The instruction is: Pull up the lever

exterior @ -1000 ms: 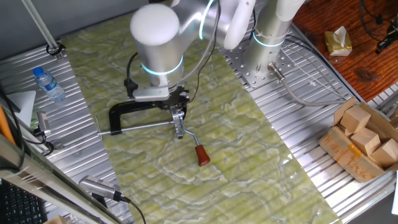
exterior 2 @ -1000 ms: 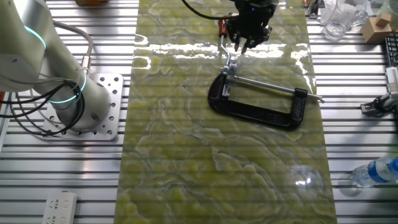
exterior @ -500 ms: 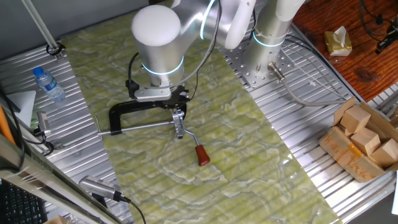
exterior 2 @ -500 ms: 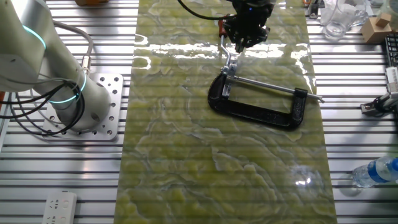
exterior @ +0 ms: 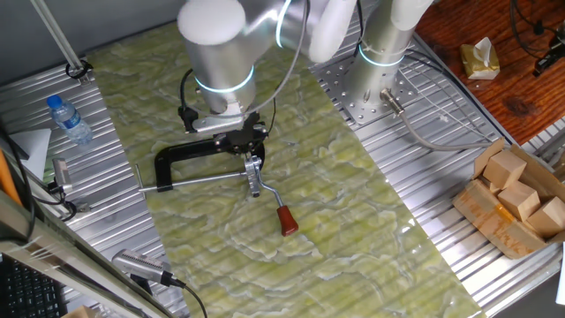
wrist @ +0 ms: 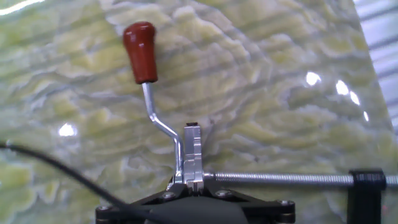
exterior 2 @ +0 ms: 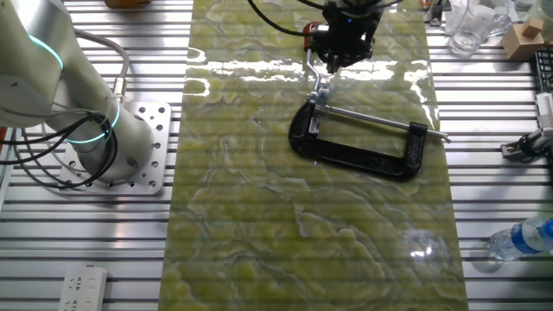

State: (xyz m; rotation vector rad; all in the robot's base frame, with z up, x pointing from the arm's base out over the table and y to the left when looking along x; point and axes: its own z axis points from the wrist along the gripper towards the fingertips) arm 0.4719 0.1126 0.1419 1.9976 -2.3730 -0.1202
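Note:
The black C-shaped clamp [exterior: 177, 159] lies flat on the green mat [exterior: 353, 221], also in the other fixed view [exterior 2: 354, 155]. Its lever [exterior: 274, 199] is a thin bent silver arm with a dark-red knob [exterior: 288, 220] and lies low, pointing away from the clamp. In the hand view the knob [wrist: 140, 53] is at upper left and the arm runs down to the silver pivot bracket [wrist: 191, 155]. My gripper [exterior: 252, 155] hangs just above that bracket, near the lever's base [exterior 2: 321, 86]. Its jaws look closed together [wrist: 191, 194] and hold nothing that I can see.
The clamp's long silver rod [wrist: 280, 178] runs right from the bracket. A water bottle [exterior: 69, 118] lies at the left, a box of wooden blocks [exterior: 516, 199] at the right. A second arm's base [exterior 2: 104, 147] stands on the slatted table.
My arm has turned slightly above the clamp. The lever and clamp have not moved.

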